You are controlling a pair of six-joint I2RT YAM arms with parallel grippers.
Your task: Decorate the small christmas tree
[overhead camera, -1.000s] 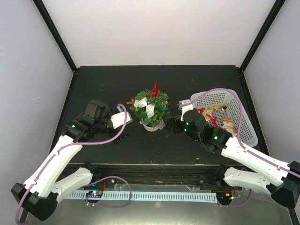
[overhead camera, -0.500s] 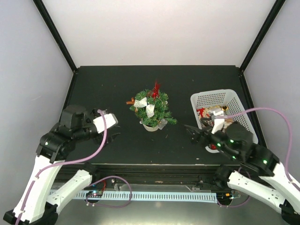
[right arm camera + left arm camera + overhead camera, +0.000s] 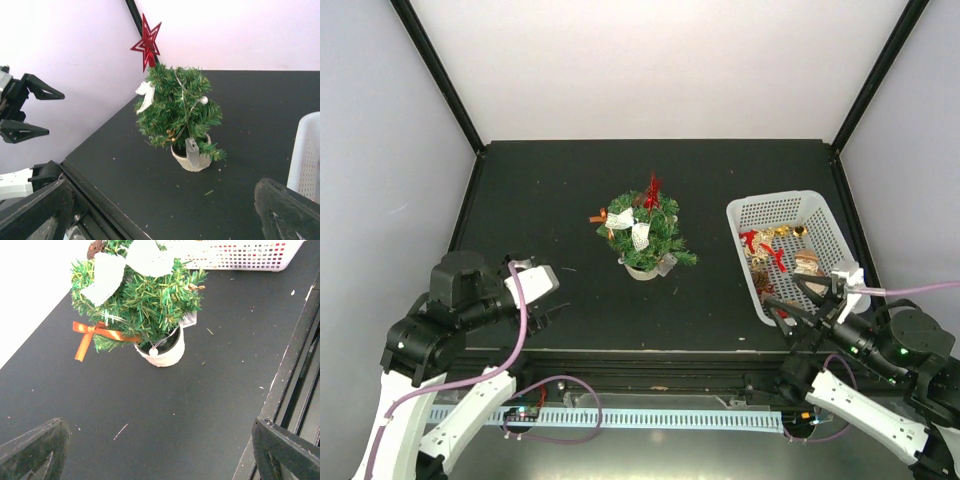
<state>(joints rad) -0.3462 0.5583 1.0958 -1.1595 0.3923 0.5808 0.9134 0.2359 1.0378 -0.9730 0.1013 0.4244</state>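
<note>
The small christmas tree stands near the middle of the black worktop. It is about level between the two arms, which I take to be deliberate, since either arm could reach it from its own side. The white basket of red and gold ornaments sits well apart from it on the right, close to the right arm, so that arm looks like the natural one to fetch pieces.

The left pincer hangs high by the near edge. Its fingers are spread wide with only bare worktop between them, so it is released and empty. The right pincer is the same, splayed open with nothing in it, and it hovers at the basket's near corner. My guess is that the arms are between ornaments.

The tree is upright in its round cream pot. Its long axis is vertical, from the pot up to the red star at the tip, with no lean that I can make out. An orange bow juts out on the side away from the basket, white ribbon is draped over the upper boughs, and a small pale tag leans against the pot. The lower branches on the basket side look barer, so that may be where the next piece belongs.
</note>
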